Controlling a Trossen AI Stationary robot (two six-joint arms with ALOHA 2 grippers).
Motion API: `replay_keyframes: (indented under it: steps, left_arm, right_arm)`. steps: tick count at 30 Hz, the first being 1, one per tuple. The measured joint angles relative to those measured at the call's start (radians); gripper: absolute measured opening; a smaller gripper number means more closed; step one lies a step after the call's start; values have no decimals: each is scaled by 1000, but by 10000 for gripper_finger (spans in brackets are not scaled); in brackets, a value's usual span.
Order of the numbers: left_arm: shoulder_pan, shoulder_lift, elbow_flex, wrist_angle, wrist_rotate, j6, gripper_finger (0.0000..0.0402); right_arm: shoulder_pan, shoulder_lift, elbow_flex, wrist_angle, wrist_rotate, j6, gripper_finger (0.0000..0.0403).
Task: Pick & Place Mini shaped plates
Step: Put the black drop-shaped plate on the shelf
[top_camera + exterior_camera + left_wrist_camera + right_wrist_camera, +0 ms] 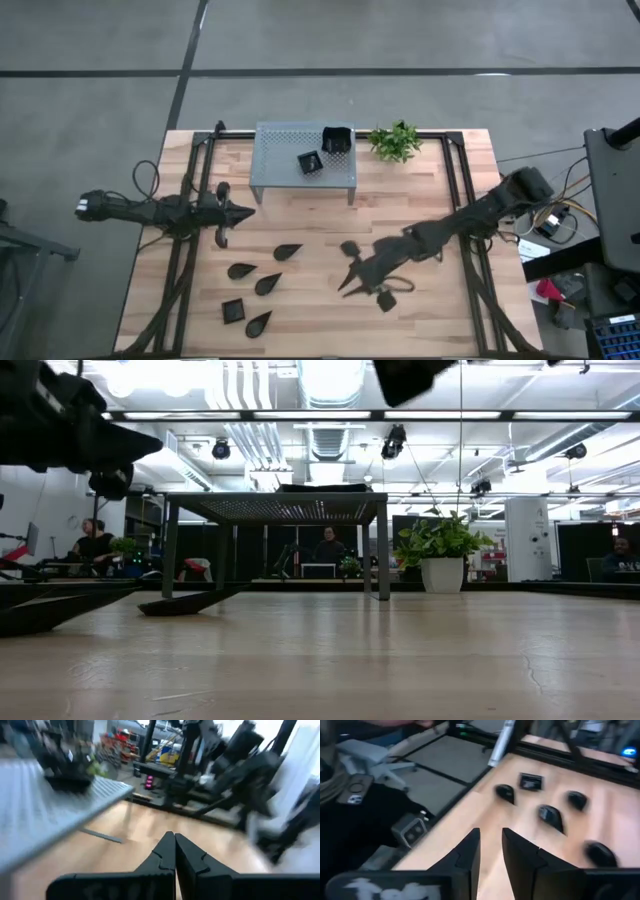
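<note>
Several glossy black mini shaped plates lie flat on the wooden table: leaf shapes [287,251] [241,270] [267,284] [258,323] and a small square [233,310]. Two more square plates [309,161] [337,141] sit on top of the grey perforated shelf [280,150]. My right gripper [490,840] hovers open above the table's middle [345,287], to the right of the leaf plates, with nothing between its fingers; those plates [550,815] show ahead of it. At the table's left, my left gripper [240,212] is shut and empty, pointing level.
A small green plant [395,141] stands at the far edge, right of the shelf. Black frame rails [465,200] run along both sides of the table. A blurred dark shape [350,247] lies beside my right arm. Bare wood lies near the front right.
</note>
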Motion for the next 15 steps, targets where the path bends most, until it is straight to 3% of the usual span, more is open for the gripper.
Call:
replay_keyframes:
  steps: [3,6,11,15]
  left_arm:
    - [0,5,0,25,27,-184,0]
    - [1,16,0,40,-34,-295,0]
    - [-11,60,0,52,-49,-386,9]
    - [-27,132,28,45,-49,-417,48]
  right_arm:
    - [-9,-55,-91,37,54,4,69]
    - [-12,-94,-158,77,101,-3,65]
    - [-16,-138,-228,93,120,3,64]
    - [-15,-152,-266,97,119,32,70]
